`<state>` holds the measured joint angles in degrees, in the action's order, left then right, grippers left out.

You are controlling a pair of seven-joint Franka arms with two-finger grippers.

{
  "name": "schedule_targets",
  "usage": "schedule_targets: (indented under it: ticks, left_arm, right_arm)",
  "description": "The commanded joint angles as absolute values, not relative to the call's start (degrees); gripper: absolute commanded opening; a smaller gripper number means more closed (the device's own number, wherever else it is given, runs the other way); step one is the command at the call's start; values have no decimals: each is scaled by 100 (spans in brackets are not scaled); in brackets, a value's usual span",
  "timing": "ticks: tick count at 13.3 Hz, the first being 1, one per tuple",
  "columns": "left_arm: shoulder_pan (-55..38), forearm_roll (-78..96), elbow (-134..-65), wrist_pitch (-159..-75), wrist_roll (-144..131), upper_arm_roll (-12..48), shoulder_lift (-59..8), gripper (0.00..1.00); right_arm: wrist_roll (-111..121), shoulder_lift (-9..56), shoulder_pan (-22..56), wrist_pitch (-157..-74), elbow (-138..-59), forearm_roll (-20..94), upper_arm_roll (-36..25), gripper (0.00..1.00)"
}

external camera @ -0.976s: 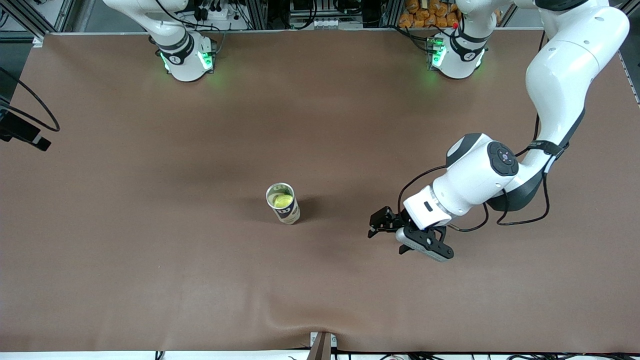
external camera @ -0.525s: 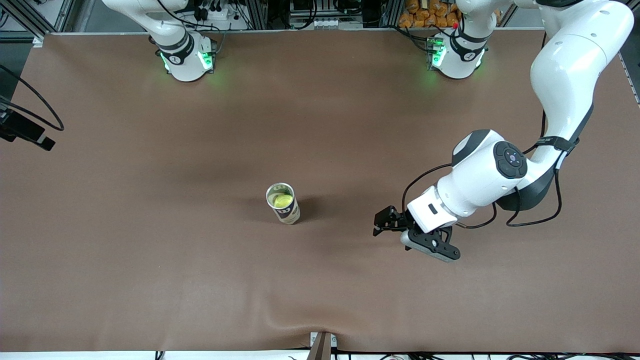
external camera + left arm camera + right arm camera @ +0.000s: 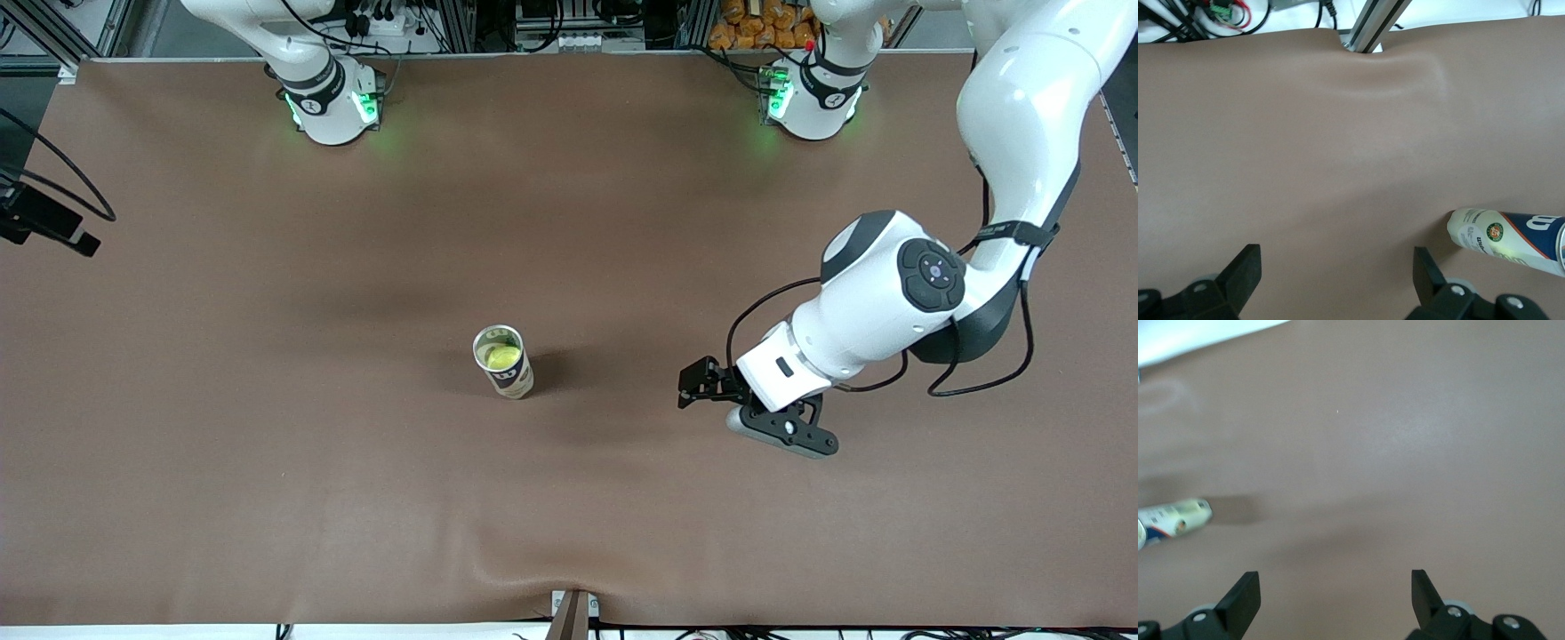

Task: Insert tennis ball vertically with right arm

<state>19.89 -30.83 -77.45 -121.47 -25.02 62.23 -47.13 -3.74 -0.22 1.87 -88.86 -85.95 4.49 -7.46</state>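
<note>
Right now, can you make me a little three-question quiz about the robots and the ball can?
1. True or false: the tennis ball sits inside the upright can.
2. Which gripper shows in the front view? A) left B) right C) both
3. Fill in: the left gripper has its fingers ____ and holds nothing.

Key: 1 true. 2 C. 3 open; the right gripper is open and empty too.

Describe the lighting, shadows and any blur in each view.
Front view: even overhead light, green glow at both arm bases, a soft shadow from the can falling toward the left arm's end, and a broader one under the left gripper. Left wrist view: the can is sharp, the open fingers slightly soft. Right wrist view: the can is blurred and casts a long shadow.
</note>
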Motion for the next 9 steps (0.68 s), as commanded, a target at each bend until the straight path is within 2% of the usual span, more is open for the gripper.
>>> schedule_targets:
  ticks: [1,5,9]
  left_arm:
    - [2161,-2945,-7656,-11481,-2672,6302,-4334,100]
    - [2557,-2698,-7646,-10594,-2646,6276,-3536,100]
    - [3286,-2680,-7664,-9819,-2602,6442,-3112,100]
  right_arm:
    - [219,-263,202,-8666,-8719,220,-809,100]
    - [510,-272,264,-8508,-8736,-167,-765,100]
    - [501,-220,281,-8481,-8727,-184,-747,100]
